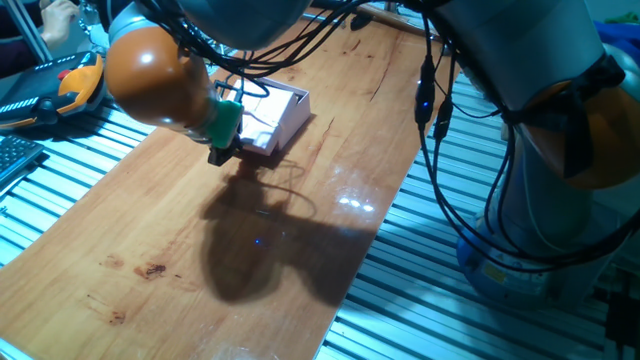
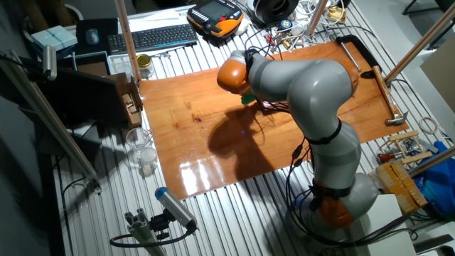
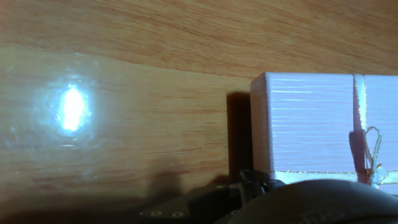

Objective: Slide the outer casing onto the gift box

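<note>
The outer casing (image 1: 285,118) is a pale pink flat box lying near the far end of the wooden table (image 1: 250,260). In the hand view the outer casing (image 3: 311,124) fills the right side, with a cream ribbon and small bow (image 3: 372,146) on top. My gripper (image 1: 221,152) hangs under the orange wrist joint, low over the table at the casing's near left corner. Its fingers are dark and mostly hidden, so their spacing is unclear. The gift box is hidden or cannot be told apart from the casing. In the other fixed view the arm covers the casing.
An orange-and-black teach pendant (image 1: 70,85) lies off the table's left side. A keyboard (image 2: 153,37) sits behind the table, and hand tools (image 2: 398,121) lie at its right. Black cables (image 1: 430,110) hang beside the arm base. Slatted aluminium surrounds the table.
</note>
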{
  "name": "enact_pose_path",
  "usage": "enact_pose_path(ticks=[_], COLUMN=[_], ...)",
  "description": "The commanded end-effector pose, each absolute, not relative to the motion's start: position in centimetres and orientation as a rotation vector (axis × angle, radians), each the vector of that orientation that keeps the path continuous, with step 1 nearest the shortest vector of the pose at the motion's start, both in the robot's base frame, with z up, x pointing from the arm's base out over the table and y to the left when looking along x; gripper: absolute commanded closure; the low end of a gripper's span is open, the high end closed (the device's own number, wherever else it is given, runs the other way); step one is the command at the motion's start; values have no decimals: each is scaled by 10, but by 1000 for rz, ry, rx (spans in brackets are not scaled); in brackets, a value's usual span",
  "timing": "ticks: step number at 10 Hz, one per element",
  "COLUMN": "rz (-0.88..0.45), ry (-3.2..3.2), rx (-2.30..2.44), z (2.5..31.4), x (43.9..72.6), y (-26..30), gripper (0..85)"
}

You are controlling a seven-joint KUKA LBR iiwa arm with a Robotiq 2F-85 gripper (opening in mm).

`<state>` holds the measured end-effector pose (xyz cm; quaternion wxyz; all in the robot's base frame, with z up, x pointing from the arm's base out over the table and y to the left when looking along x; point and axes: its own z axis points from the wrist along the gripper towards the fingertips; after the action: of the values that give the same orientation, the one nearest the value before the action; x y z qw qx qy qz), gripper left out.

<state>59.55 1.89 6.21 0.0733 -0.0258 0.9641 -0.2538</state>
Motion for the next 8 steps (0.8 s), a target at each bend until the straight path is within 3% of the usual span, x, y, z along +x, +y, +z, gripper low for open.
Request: enact_pose_path(ticks=[1,8], rz=[-762,-773], ry=[2895,2886], rx=[-76,-6], z=[61,43], x=[595,599], y=[20,27], gripper=[850,850])
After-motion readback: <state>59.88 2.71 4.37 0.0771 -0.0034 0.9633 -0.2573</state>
